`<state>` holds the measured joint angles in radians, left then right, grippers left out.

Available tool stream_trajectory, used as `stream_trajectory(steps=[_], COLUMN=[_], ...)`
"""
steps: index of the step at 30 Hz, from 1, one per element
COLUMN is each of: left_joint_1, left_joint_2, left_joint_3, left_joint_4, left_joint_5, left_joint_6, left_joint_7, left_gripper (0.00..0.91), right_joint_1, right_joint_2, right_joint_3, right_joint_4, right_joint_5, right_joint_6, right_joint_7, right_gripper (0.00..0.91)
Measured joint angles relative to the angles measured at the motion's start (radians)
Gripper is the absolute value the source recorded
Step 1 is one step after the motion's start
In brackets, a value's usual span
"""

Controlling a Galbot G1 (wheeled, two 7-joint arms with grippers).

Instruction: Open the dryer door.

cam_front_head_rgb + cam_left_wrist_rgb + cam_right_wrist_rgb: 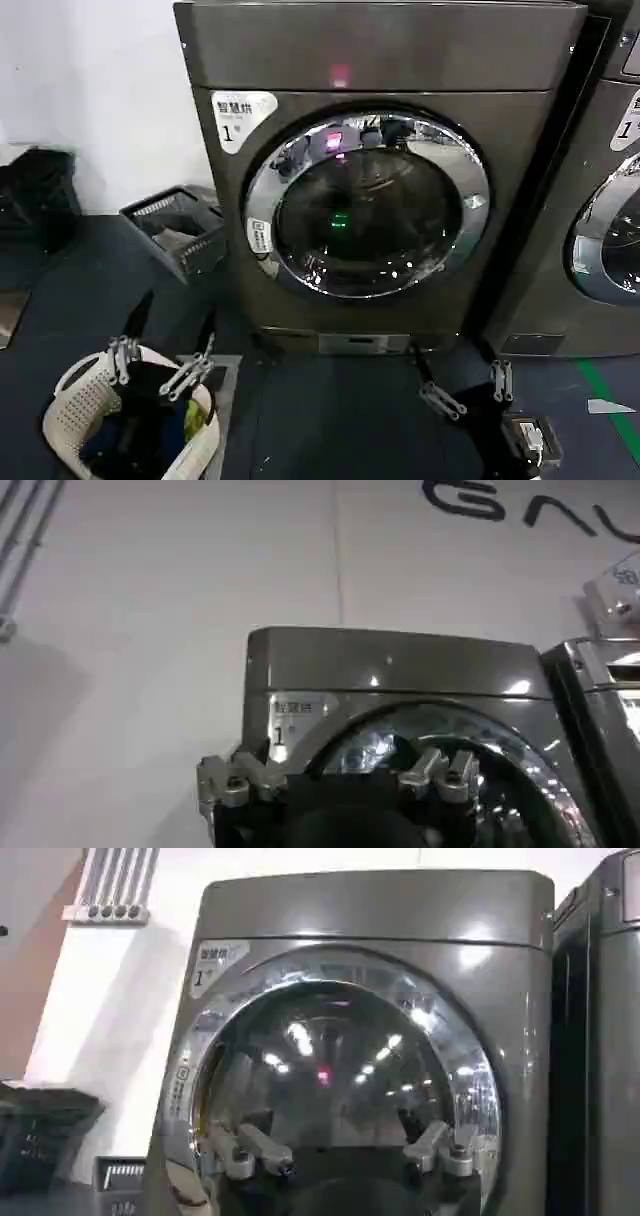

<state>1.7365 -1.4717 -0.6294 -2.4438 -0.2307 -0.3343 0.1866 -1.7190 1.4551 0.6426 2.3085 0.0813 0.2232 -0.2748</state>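
Two spread-fingered grippers, left gripper (160, 362) and right gripper (470, 390), hang low before the closed chrome-ringed, dark-glass round dryer door (367, 205); fingers may skid off that slick ring.

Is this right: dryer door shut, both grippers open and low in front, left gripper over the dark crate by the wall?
One error. In the head view the left gripper hangs over the white laundry basket, not the dark crate. The rest holds: the dryer door is shut, and the right gripper is open and low in front.
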Motion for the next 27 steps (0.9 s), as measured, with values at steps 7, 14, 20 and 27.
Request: stream_trajectory(steps=[7,14,20,27], left_joint_1=[-0.028,-0.035,-0.014,0.004], left_joint_2=[-0.004,-0.007,-0.025,-0.055], left_joint_3=[0.002,-0.002,0.000,-0.010], left_joint_4=[0.029,0.082,0.110,0.139], left_joint_5=[0.003,-0.003,0.001,0.013], left_joint_6=[0.022,0.008,-0.002,-0.012], left_joint_7=[-0.005,-0.014,-0.006,-0.005], left_gripper=[0.907,0.907,0.907,0.907], right_joint_1=[0.044,0.186,0.359,0.576], right_joint_2=[-0.026,-0.134,-0.305,-0.443], right_joint_3=[-0.013,-0.015,-0.070,-0.248], right_joint_4=[-0.057,-0.147,-0.224,-0.312], right_joint_5=[0.063,0.213,0.354,0.404], right_joint_6=[-0.054,-0.173,-0.243,-0.273], right_joint_7=[-0.003,-0.079,-0.127,-0.096], right_gripper=[0.907,0.907,0.907,0.907])
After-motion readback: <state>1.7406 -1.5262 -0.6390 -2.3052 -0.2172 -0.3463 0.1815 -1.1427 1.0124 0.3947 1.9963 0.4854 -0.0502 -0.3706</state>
